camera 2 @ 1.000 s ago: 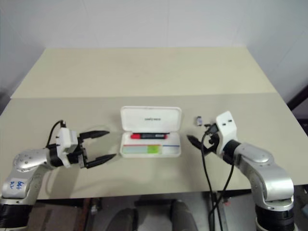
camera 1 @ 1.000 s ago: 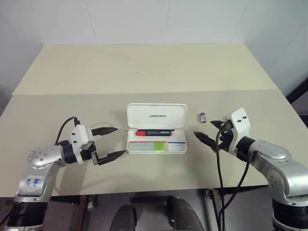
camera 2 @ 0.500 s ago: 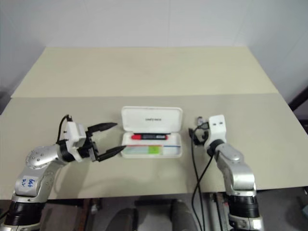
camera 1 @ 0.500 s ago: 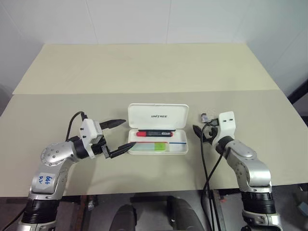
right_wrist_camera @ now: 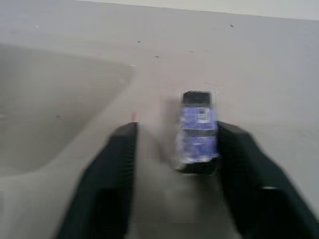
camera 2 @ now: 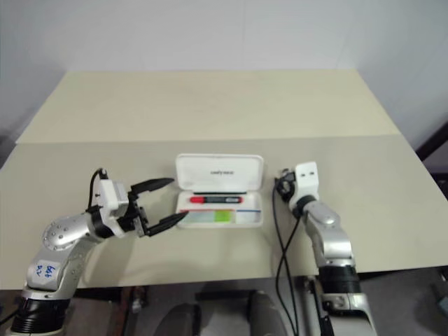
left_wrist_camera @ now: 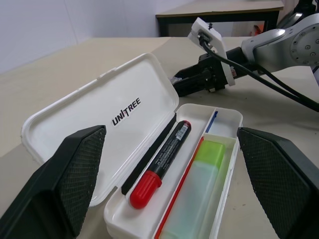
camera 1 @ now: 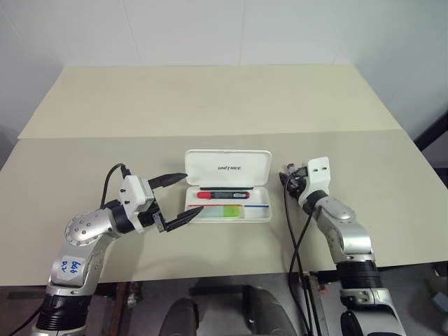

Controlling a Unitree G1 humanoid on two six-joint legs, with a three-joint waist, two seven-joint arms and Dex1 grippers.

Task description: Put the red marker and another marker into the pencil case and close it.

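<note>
Nearest us, our left tool is spread wide at the left end of the pencil case, which lies open on the table. The red marker and the green highlighter already lie inside. The case looks light, stiff and slippery; we would press the lid at its free edge. Beyond, our right tool is narrowed around a small dark object, touching one finger; a grip we cannot confirm. The right wrist view reveals its purple label; the head views cannot.
</note>
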